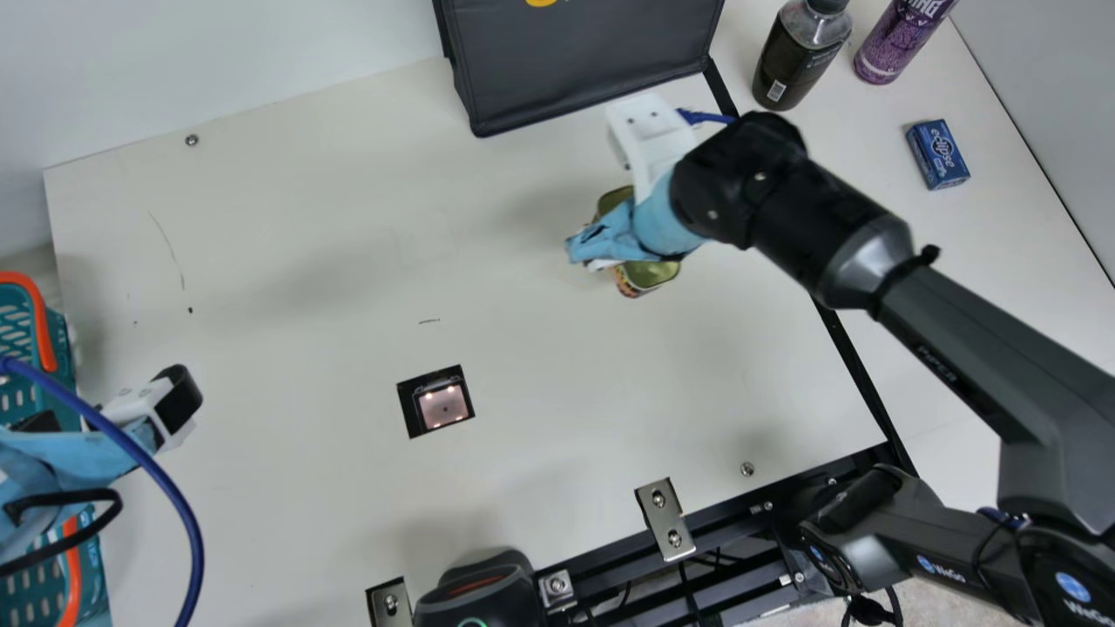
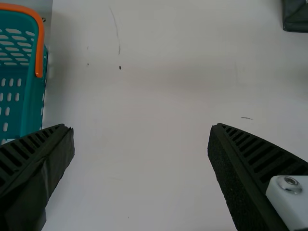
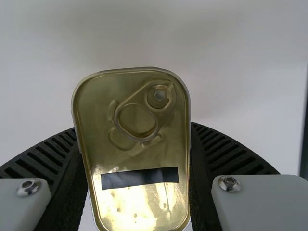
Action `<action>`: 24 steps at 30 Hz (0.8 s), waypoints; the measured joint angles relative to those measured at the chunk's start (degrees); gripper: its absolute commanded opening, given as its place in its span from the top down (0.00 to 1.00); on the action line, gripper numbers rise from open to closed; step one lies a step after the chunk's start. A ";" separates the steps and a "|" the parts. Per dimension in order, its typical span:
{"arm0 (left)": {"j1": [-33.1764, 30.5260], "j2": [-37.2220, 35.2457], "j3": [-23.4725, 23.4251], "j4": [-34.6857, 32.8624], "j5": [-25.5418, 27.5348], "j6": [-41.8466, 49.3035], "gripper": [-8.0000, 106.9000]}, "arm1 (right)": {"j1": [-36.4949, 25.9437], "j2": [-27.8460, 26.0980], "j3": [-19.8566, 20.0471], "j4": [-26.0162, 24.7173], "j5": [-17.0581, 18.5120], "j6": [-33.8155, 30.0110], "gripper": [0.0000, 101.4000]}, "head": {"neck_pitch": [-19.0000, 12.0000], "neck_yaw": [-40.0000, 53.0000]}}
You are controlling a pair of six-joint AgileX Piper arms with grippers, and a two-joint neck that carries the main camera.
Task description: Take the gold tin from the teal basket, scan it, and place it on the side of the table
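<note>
Tin (image 1: 652,275), gold, with rounded corners, a ring pull and a dark strip across its lid, is held in the right gripper (image 1: 610,233), whose fingers (image 3: 231,153) close on it from both sides. It is over the bench (image 1: 331,244), between the dark bag (image 1: 584,65) and the metal brackets at the near edge; whether it touches the surface I cannot tell. The square scanner window (image 1: 444,407) lies well apart from it, set into the bench.

The left gripper (image 1: 109,409) is beside the teal basket (image 1: 30,592), overlapping it in the main view, its fingers wide apart with nothing between them. Orange handles (image 1: 45,326) show on the basket.

Past the black strip (image 1: 849,361) on the right arm's side are a blue box (image 1: 938,155), a dark-labelled bottle (image 1: 797,65) and a purple can (image 1: 897,43). A black device (image 1: 479,592) is at the near edge.
</note>
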 measured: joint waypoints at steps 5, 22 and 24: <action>0.00 0.00 0.00 0.00 0.00 0.00 0.15 | -7.68 -1.66 1.06 2.36 0.06 -6.20 1.00 | 0.00 0.00; 0.00 0.00 0.00 0.00 0.00 0.00 0.15 | -30.15 -1.58 1.30 7.82 0.44 -25.04 1.00 | 0.00 0.00; 0.00 0.00 0.00 0.00 0.00 0.00 0.15 | -32.34 -1.19 1.14 8.25 0.51 -27.01 1.00 | 0.00 0.00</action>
